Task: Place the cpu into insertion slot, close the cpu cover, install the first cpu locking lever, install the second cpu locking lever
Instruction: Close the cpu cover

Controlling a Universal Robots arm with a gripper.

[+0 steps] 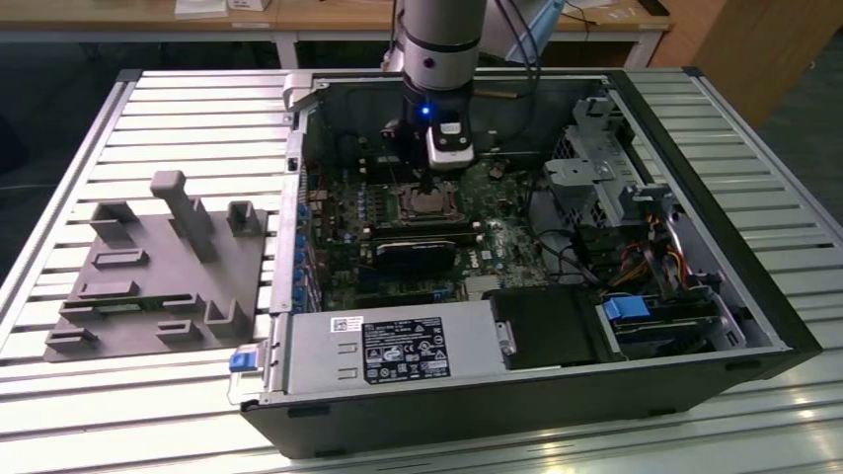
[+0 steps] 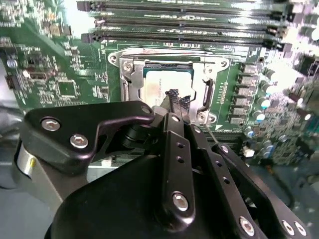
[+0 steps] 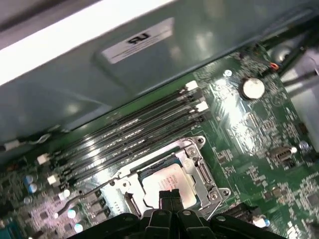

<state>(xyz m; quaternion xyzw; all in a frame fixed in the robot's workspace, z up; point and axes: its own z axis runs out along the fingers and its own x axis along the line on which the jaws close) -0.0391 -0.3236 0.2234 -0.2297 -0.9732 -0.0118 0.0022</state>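
Grey moulded fixture block (image 1: 158,267) sits toward the exterior view's left edge of the slatted metal table (image 1: 185,109), beside the open computer case (image 1: 737,296). Along the case's near edge the power supply carries a white label (image 1: 402,348) whose print I cannot read. The same goes for the wall label (image 3: 137,42) in the first wrist view.

My arm (image 1: 439,39) drops straight down into the case, over the middle of the green board (image 2: 60,59). My gripper (image 2: 177,99) has its fingers pressed together with nothing between them, tips right over the cpu (image 2: 154,87); I cannot tell whether they touch it.

The cpu lies flat in the insertion slot (image 2: 125,92), with the cpu cover (image 2: 172,59) framing it, just beside the long memory slots (image 2: 189,35). A metal drive cage (image 1: 613,178) stands toward the case's right edge.
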